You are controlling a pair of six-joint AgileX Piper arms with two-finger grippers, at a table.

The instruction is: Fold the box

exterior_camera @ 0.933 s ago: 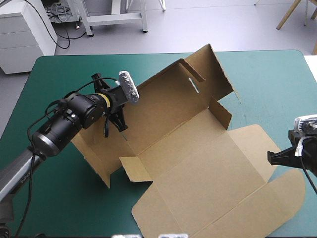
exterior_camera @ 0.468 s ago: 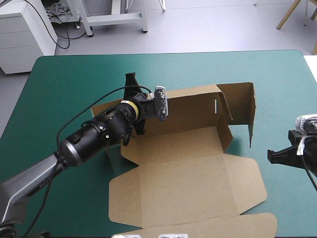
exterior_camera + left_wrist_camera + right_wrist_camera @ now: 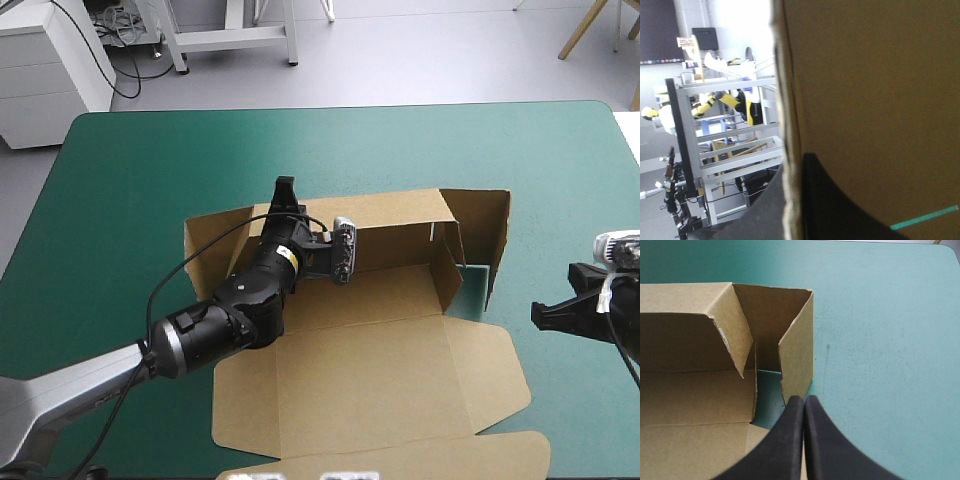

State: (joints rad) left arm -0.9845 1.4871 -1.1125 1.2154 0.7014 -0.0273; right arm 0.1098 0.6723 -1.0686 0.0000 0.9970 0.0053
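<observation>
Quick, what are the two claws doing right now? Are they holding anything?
Left claw: closed on a raised wall of the box.
Right claw: closed, holding nothing.

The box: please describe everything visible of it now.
The box is a cut sheet of brown board, half formed. Its wide panels lie flat on the teal-green cover. The long far wall stands upright, a small slot near its right end, where an end flap turns nearward into a corner. The left gripper is shut on the wall's top edge; the right gripper, shut, points at the end flap, apart from it.
</observation>
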